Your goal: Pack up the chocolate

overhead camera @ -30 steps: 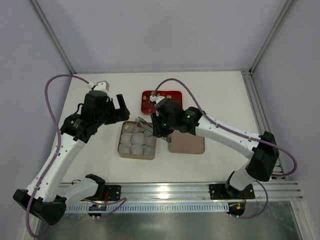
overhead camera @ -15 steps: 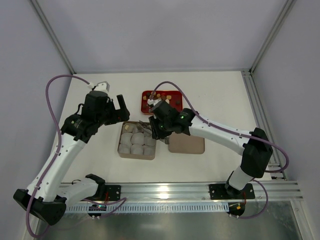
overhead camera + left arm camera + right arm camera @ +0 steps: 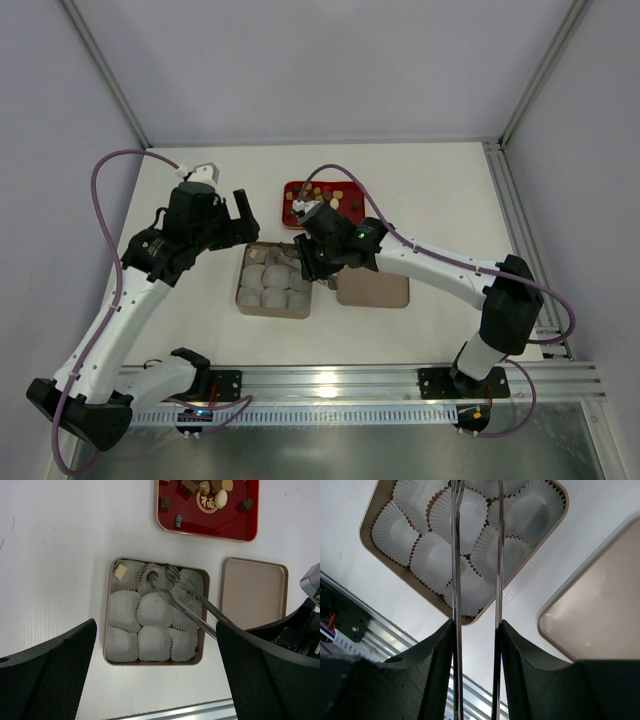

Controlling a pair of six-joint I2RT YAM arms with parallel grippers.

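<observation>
Nearest: clamping the tongs (image 3: 455, 555) by the handle end in the right gripper (image 3: 476, 630), squeezing only partly and so leaving the tips apart. Reaching in from 4 o'clock across the tin (image 3: 106, 630) of white paper cups (image 3: 154, 609), tips over the 12 o'clock cup. Cannot tell about any contents there. Probably setting a piece down, judging by the parted tips.

Packed so far: one cream piece (image 3: 120, 571), in the 10 o'clock corner cup. At 3 o'clock, just beside the tin: the lid (image 3: 252, 595), parked out of the way for filling. At 9 o'clock, hovering with the left gripper (image 3: 156, 627) spread wide, holding nothing, well clear of the tongs. Farthest, at 12 o'clock on the red tray (image 3: 220, 520): the rest of the chocolate (image 3: 220, 499), within easy reach of the tongs.
</observation>
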